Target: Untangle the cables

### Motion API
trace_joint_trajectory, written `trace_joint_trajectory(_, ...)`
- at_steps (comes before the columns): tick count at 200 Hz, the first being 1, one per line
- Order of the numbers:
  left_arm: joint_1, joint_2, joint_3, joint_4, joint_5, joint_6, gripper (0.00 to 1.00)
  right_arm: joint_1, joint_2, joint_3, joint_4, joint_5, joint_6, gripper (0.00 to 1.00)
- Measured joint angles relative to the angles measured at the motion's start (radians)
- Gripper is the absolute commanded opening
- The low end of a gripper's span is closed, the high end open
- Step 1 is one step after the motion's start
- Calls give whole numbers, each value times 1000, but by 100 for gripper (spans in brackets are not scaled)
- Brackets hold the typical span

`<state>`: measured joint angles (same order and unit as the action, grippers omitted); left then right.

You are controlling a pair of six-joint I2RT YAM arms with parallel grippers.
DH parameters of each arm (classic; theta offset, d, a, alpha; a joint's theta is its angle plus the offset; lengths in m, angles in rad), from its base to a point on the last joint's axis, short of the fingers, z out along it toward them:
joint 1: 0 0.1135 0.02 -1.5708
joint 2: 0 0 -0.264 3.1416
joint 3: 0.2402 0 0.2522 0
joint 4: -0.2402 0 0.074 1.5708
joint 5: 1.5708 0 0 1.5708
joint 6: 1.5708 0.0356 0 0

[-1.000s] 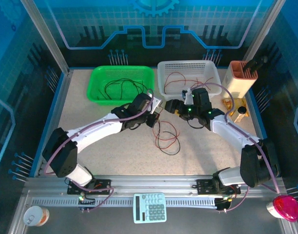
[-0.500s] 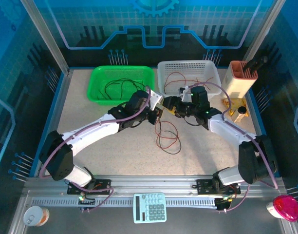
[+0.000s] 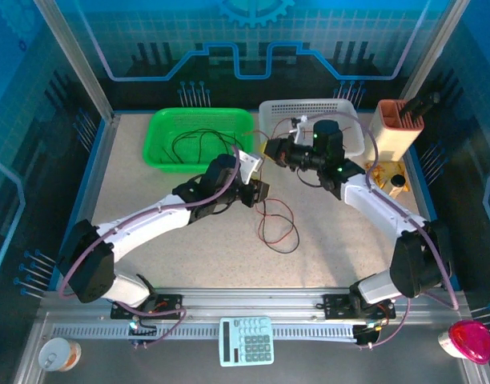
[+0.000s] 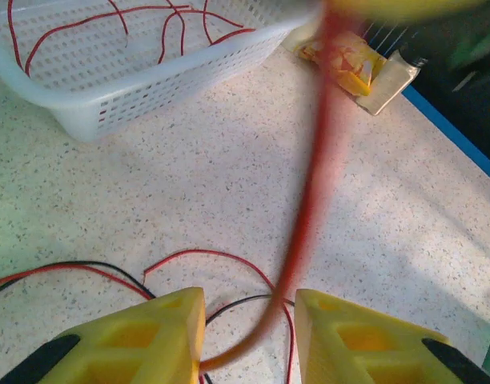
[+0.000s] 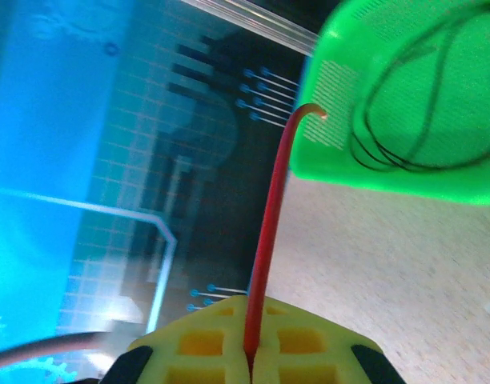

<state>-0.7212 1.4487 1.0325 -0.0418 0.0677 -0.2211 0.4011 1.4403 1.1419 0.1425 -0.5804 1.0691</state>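
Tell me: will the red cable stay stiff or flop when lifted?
Probably floppy: the red cable curves loosely through the left gripper and lies in loops on the table. Likely light: its short end stands up from the shut right gripper.

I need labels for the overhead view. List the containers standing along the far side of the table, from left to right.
green basket → white basket → beige holder
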Motion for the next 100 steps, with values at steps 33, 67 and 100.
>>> trace_joint_trajectory(33,0,8,-16,30,0,-21,34,4,-33,113,-9,13,4,0)
trace_joint_trajectory(67,0,13,-35,55,-3,-41,33,-12,-34,237,-13,26,4,0)
trace_joint_trajectory(100,0,13,-60,58,-3,-44,34,-82,-16,370,7,51,-4,0)
